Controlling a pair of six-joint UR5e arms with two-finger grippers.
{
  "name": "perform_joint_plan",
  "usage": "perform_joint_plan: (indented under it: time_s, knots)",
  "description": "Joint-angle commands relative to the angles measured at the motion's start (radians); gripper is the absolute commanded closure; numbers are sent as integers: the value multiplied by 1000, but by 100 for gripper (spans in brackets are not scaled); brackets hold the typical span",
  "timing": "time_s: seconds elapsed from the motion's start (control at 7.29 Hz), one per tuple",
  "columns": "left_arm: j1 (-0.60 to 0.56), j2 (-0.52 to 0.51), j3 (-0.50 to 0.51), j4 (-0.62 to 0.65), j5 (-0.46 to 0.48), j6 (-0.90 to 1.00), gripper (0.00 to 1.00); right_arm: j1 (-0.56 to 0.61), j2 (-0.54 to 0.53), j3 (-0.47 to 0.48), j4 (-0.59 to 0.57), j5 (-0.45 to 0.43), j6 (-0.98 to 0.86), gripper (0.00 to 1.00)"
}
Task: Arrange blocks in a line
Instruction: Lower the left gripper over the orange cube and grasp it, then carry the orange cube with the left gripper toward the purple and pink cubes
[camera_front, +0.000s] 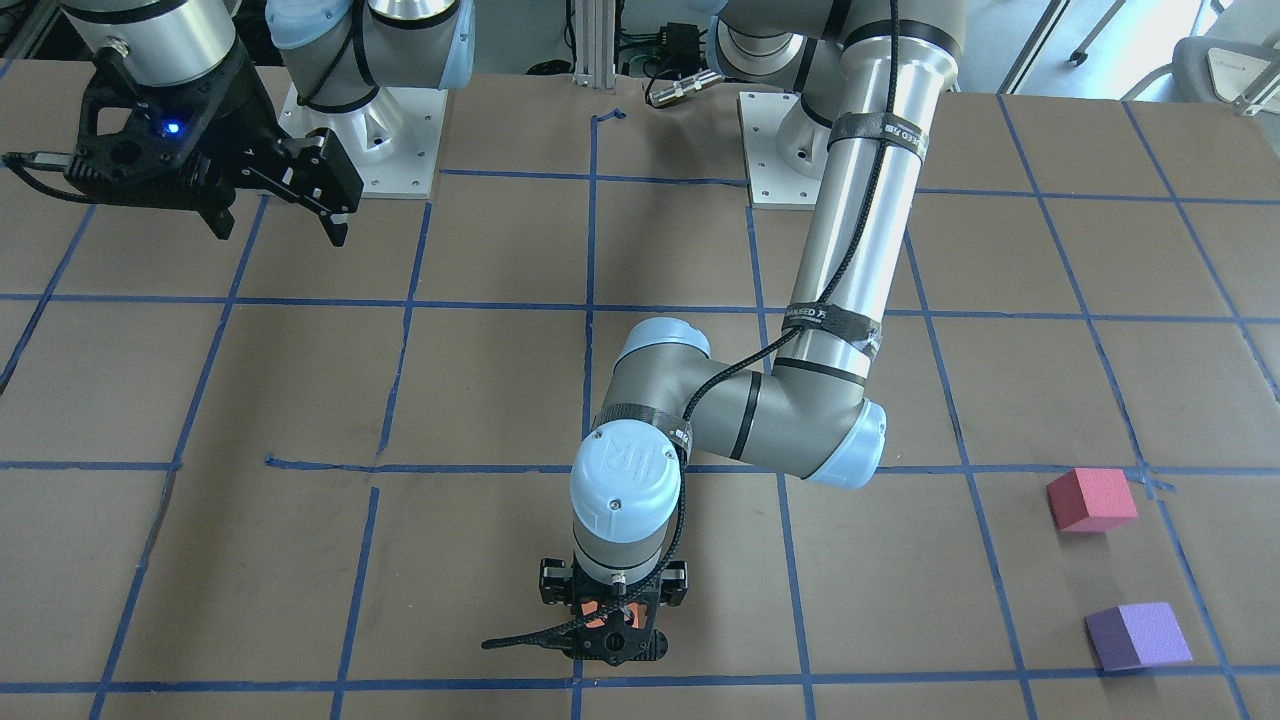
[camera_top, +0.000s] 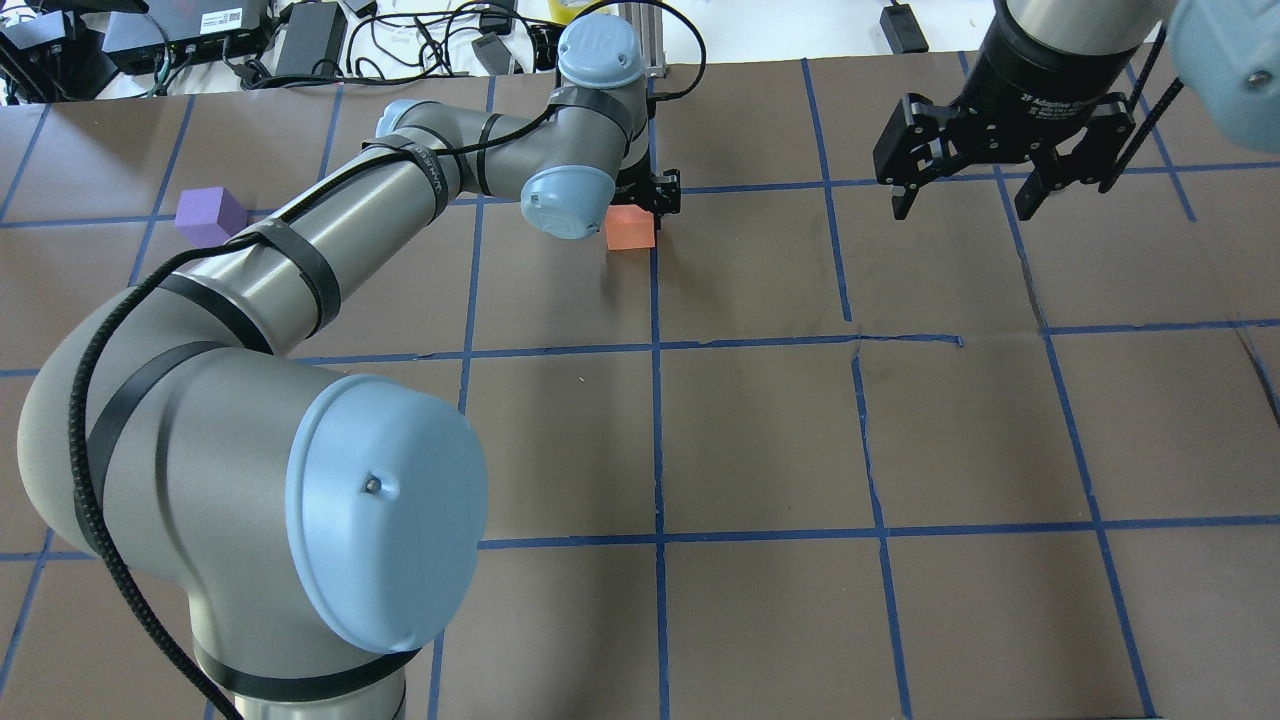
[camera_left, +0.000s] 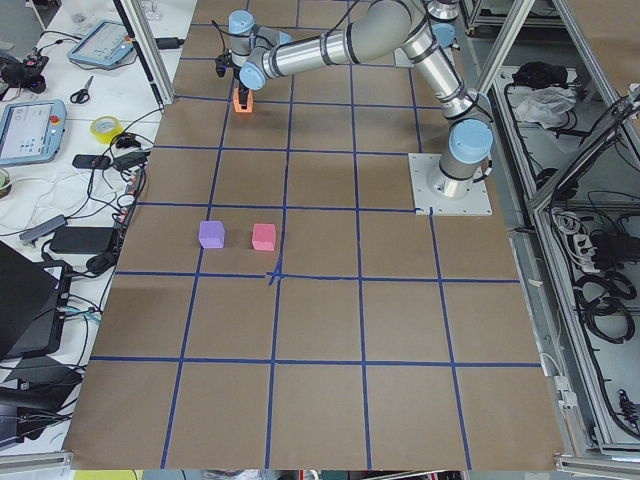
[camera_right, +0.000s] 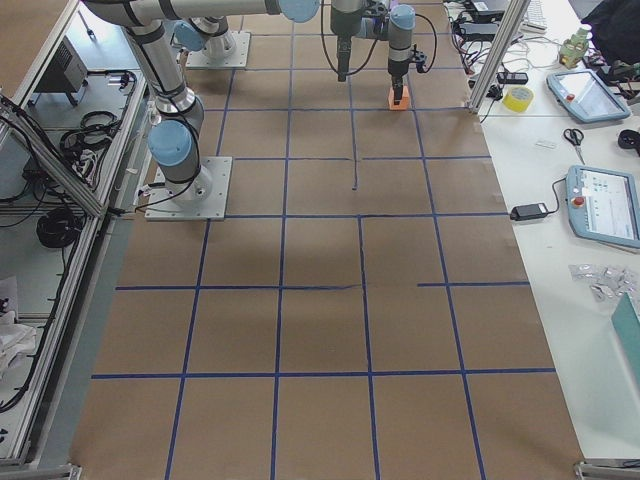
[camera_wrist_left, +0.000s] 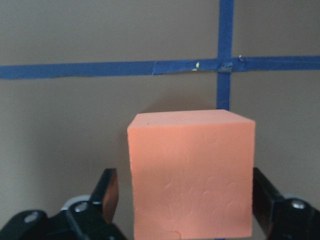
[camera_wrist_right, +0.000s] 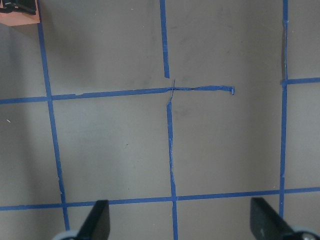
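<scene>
The orange block (camera_wrist_left: 190, 175) sits on the table by a blue tape crossing, also seen from overhead (camera_top: 630, 232). My left gripper (camera_top: 645, 205) is lowered around it, jaws open: the left finger (camera_wrist_left: 107, 192) stands a little off the block and the right finger is at its side. The pinkish-red block (camera_front: 1090, 498) and the purple block (camera_front: 1138, 635) lie side by side far to my left, apart from the orange one. The left arm hides the pinkish-red block in the overhead view. My right gripper (camera_top: 965, 205) hangs open and empty above the table.
Brown table (camera_top: 760, 430) with a blue tape grid. The left arm (camera_top: 330, 230) stretches low across the left half. Cables and boxes (camera_top: 200, 30) lie past the far edge. The arm base plates (camera_front: 370, 150) are at the robot's side.
</scene>
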Motion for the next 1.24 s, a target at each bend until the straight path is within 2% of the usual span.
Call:
perform_joint_plan:
  time_s: [0.0,0.27,0.55,0.69,0.96,1.1]
  knots:
    - [-1,2,1,8,0,-14,83,-1,1,0,7,3,-3,0]
    - [33,66,-24,-1,14,14,89,-1,-1,0,6,7,-3,0]
    - [201,148,-45,-20,0,61,89,-1,1,0,1,7,-6,0]
    - [285,198,-57,-106,-35,184,89,-1,2,0,-3,7,-11,0]
    - [485,287,-60,-241,-40,346,89,-1,1,5,-4,-6,-12,0]
    - [572,300,-64,-266,-39,410,90,-1,5,5,-8,0,-12,0]
